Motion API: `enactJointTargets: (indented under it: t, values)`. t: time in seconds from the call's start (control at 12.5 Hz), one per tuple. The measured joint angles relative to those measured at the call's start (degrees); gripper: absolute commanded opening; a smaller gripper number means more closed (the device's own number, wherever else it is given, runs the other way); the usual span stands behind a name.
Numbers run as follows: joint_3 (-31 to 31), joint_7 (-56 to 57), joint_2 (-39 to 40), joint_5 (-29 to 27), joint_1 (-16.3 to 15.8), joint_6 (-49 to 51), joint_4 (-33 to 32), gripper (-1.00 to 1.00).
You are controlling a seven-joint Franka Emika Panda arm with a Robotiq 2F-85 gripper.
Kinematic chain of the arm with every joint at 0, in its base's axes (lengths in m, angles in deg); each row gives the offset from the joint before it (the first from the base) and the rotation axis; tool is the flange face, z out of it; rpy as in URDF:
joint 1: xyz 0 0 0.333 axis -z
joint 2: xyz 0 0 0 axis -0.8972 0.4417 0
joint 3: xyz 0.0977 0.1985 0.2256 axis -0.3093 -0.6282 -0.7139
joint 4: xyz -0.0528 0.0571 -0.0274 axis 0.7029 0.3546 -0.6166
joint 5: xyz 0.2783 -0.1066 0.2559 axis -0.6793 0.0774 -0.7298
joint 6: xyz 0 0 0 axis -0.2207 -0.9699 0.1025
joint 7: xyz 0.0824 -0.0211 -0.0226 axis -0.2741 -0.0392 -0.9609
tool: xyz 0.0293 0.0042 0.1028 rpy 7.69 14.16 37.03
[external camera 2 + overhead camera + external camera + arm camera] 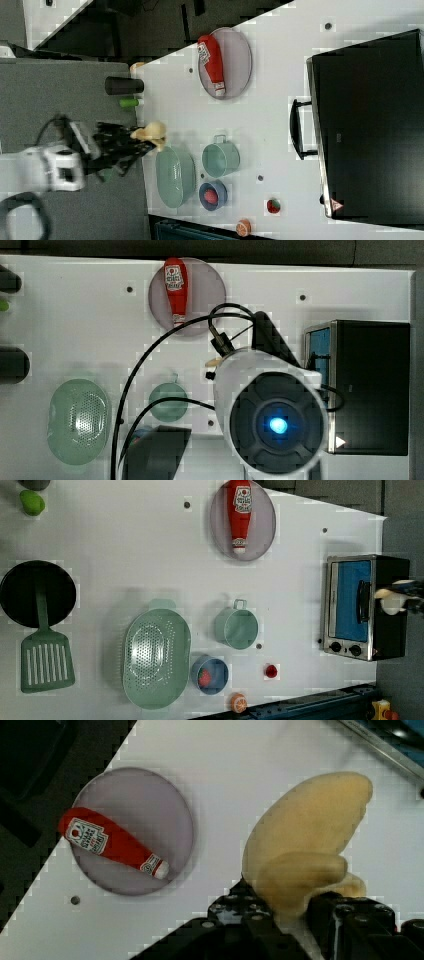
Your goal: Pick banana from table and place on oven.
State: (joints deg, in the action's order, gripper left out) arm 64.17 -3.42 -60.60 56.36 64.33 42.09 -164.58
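- One banana (305,845) is pinched between the black jaws of the end effector (295,912), which stand narrow around its lower part; the pale fruit is carried in the air, well above the white worktop (125,555).
- In the left view the banana sits at the picture's right edge, beside the oven (365,607) on the side of its black body, so I judge the carry is under way and the drop not yet made.
- The grip looks low on the fruit, with most of its length sticking out past the jaws. A quick swing could let it pivot or slide out.
- If it is let go too high or too near an edge of the oven's black top (370,125), the rounded piece may roll off and fall back to the worktop, or behind the oven.
- Coming down too far over the front could knock the bar handle (297,127) or the glass door instead of reaching the top.
- The ketchup bottle (112,842) on its grey plate (165,815) lies well apart from the oven, as do the green cup (236,626) and colander (156,657), so I see little risk there.
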Motion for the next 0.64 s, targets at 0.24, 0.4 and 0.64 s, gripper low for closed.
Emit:
enactJointTargets:
  t: [0.24,0.4,0.64]
  values:
    - [2.01,0.23,2.75,0.04,-0.37,6.82,6.04,-0.48]
    - [6.06,3.88,6.92,1.45,0.11,7.85,9.9,-0.48]
    - [16.06,16.06,12.11,4.51,0.32,7.84,10.8,-0.48]
